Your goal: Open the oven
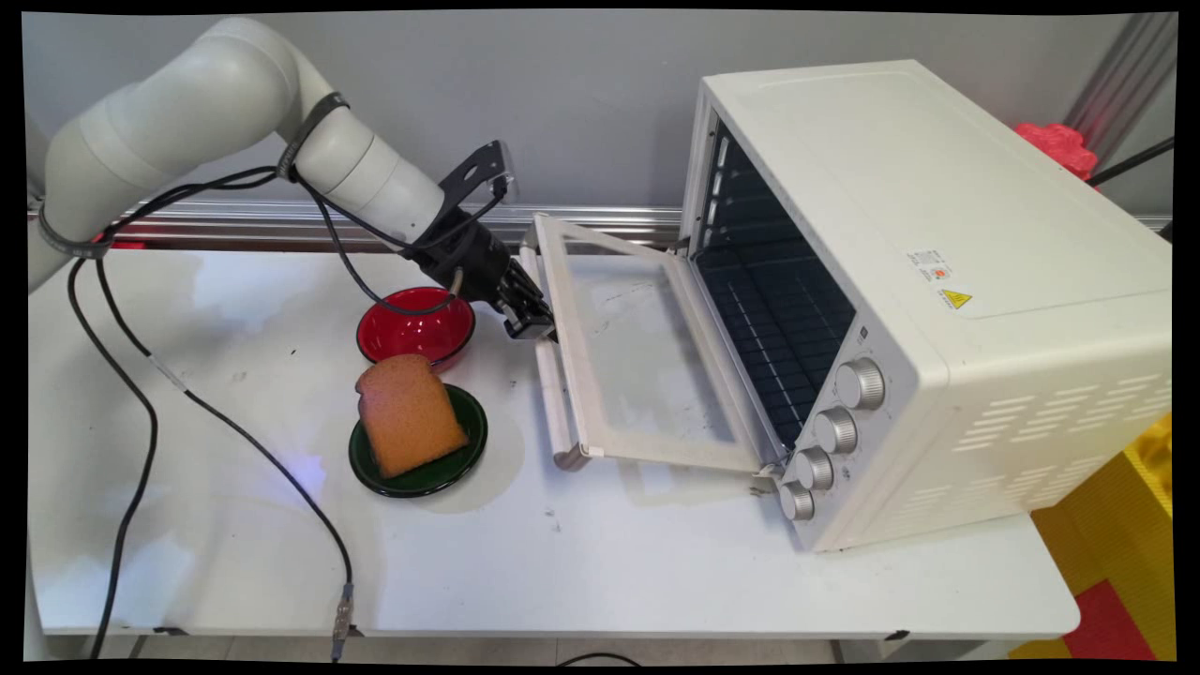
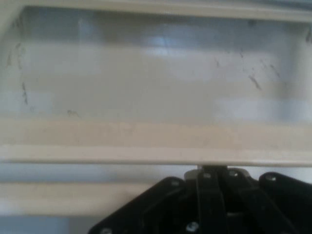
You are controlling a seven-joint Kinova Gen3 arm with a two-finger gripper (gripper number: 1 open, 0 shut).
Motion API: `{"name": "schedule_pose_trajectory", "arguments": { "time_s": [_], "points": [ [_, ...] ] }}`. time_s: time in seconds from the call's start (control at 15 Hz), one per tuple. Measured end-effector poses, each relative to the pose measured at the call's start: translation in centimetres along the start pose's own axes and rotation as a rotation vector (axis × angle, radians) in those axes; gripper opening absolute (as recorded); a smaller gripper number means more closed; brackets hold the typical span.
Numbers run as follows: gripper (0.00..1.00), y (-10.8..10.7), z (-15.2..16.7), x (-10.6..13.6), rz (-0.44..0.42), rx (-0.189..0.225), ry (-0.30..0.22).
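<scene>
— White table [image 1: 600, 562] below a grey wall; what stands on it?
— A cream toaster oven [image 1: 937, 309] at the right, its glass door [image 1: 637, 356] dropped open and flat; a red bowl [image 1: 415, 330] and a green plate [image 1: 419, 473] carrying a slice of toast [image 1: 406, 412] to the left.
— And the gripper [image 1: 534, 325]?
— At the door's handle bar [image 1: 553, 394], near its middle; from the hand view the jaws look drawn together [image 2: 214, 178]; whether they pinch the handle, I cannot tell.

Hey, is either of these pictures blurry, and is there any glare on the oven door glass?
Main view: sharp; the oven door glass shows faint pale reflections and smudges, and soft shadows lie under the green plate. Hand view: soft and hazy, with pale patches of glare on the glass.
</scene>
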Motion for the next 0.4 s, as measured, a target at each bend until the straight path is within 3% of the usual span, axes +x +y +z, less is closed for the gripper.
{"name": "schedule_pose_trajectory", "arguments": {
  "time_s": [0.4],
  "points": [
    [0.00, -0.11, 0.17, -0.67, 0.000, 0.001, -0.001]
  ]
}}
